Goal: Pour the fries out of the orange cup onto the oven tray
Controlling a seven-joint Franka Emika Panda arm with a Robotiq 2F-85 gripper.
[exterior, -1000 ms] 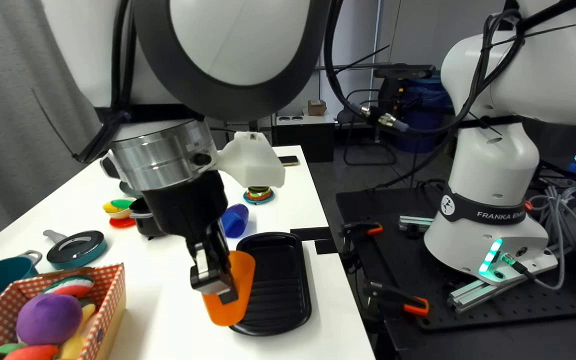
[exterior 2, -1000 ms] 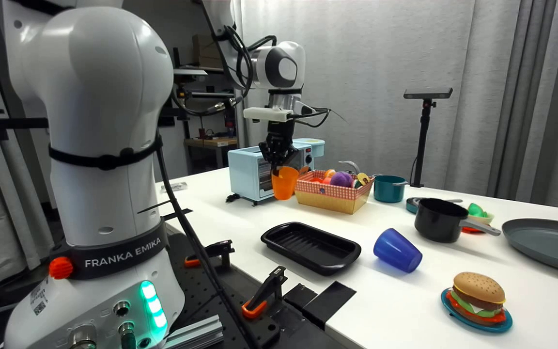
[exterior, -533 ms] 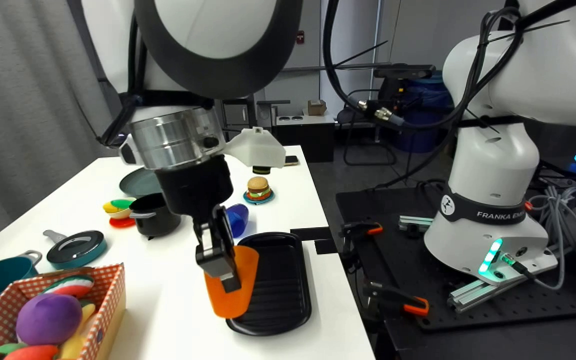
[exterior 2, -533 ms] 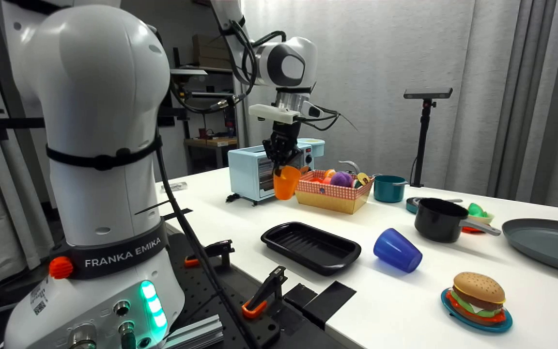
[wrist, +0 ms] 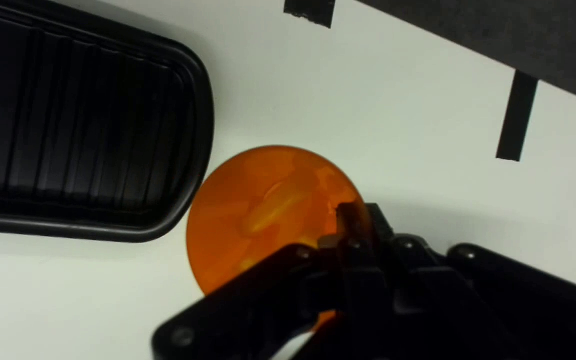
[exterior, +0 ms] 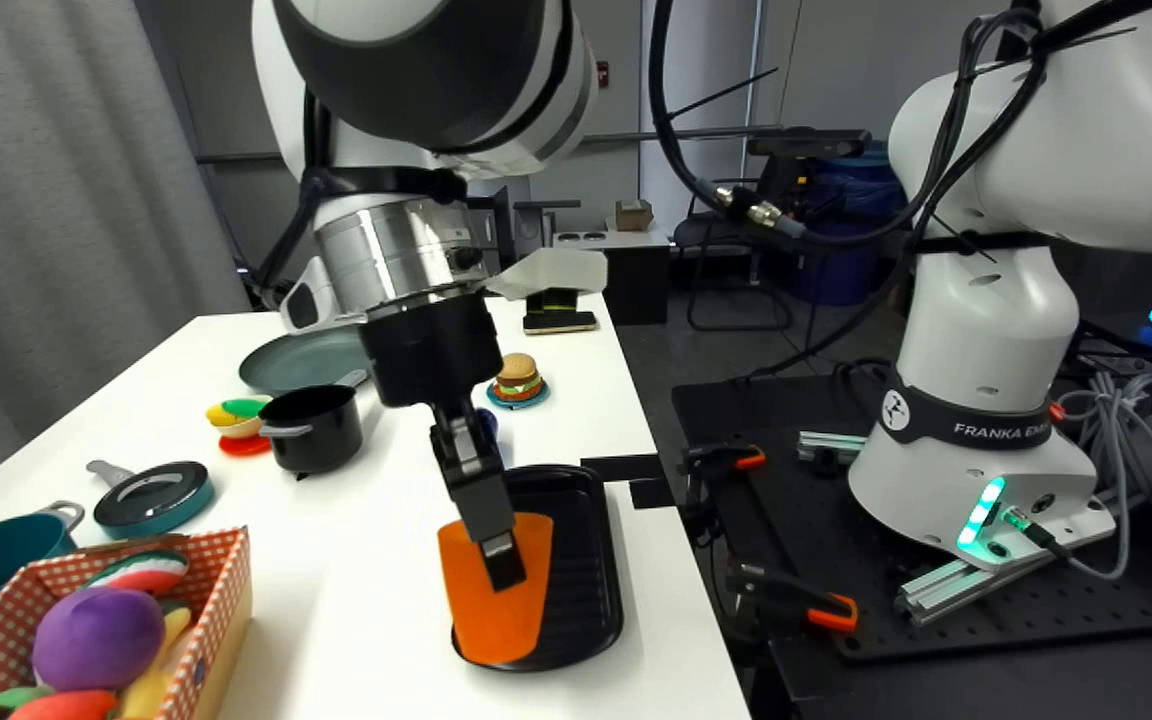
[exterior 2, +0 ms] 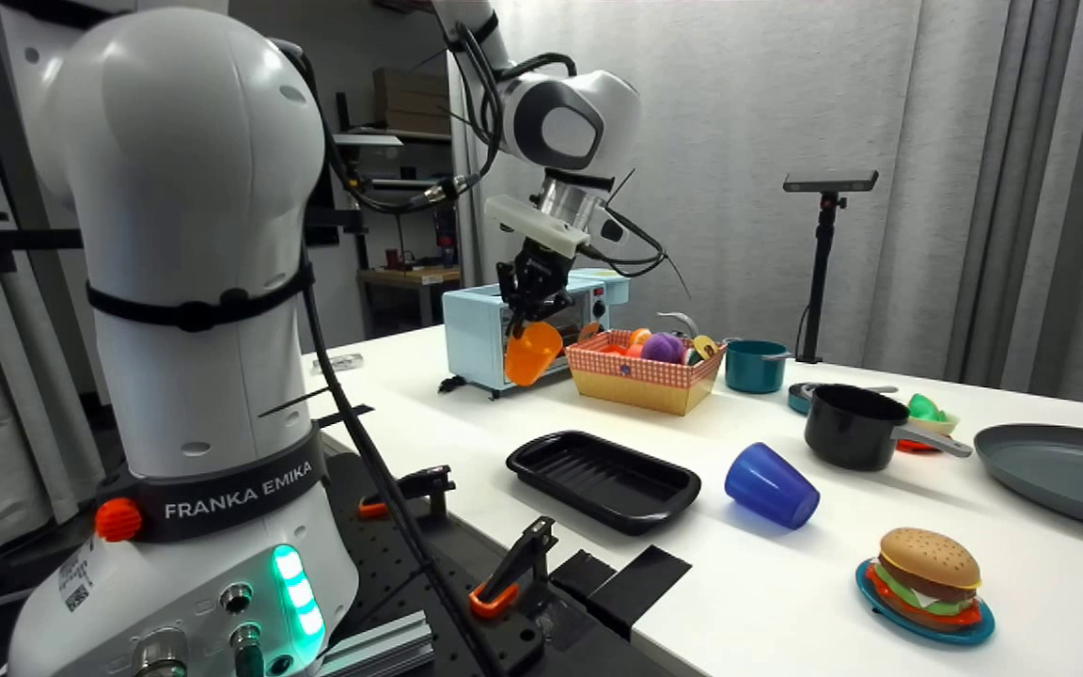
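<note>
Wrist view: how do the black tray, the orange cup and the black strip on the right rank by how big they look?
1. Black tray, even though the picture's edge cuts it off
2. Orange cup, partly hidden and held nearer the camera
3. Black strip

In an exterior view, behind the tray [exterior 2: 604,481] stands the basket [exterior 2: 637,390]; behind-left, the oven [exterior 2: 471,340] and, nearer and aloft, the cup [exterior 2: 532,355], fries [wrist: 282,206] inside; right, the tipped cup [exterior 2: 772,485], pot [exterior 2: 850,431] and plate [exterior 2: 1063,470]; front right, the burger [exterior 2: 929,566].

White arm [exterior 2: 175,188]; black cables [exterior: 658,50]; dark base collar [exterior 2: 241,487] lettered FRANKA EMIKA; silver wrist ring [exterior: 401,255]; black jaws
</note>
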